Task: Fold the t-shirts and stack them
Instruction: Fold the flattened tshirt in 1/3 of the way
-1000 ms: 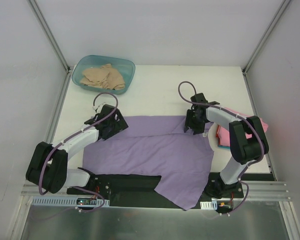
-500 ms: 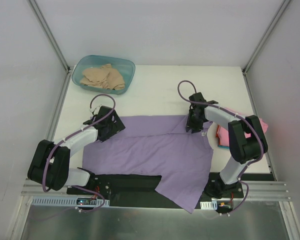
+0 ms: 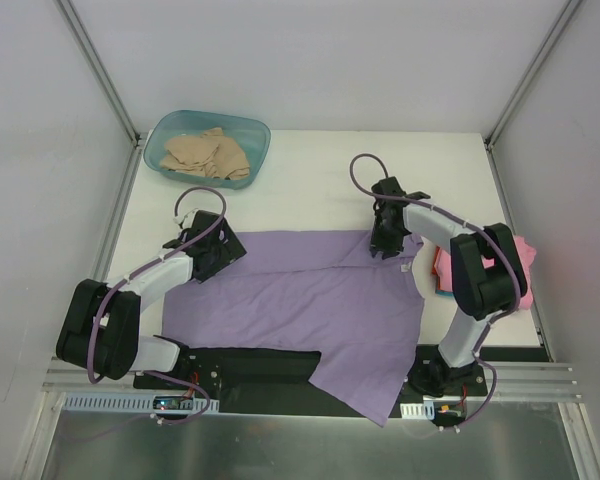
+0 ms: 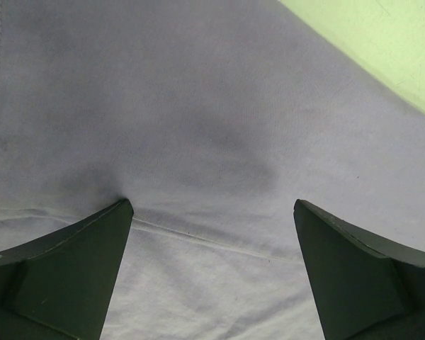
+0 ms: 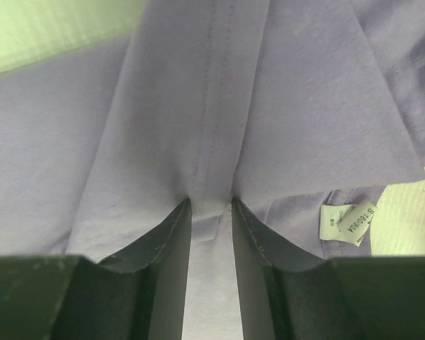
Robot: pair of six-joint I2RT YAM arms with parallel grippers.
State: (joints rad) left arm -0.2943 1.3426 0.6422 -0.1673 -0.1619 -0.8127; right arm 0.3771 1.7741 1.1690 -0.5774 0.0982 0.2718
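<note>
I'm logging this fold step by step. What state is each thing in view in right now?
lavender t-shirt: spread flat on the table, near corner hanging over the front edge.
tan t-shirt: crumpled in the teal tub.
pink t-shirt: folded, at the table's right side, partly hidden by the right arm.
left gripper: open, on the lavender cloth.
right gripper: shut on a fold of the lavender t-shirt.
</note>
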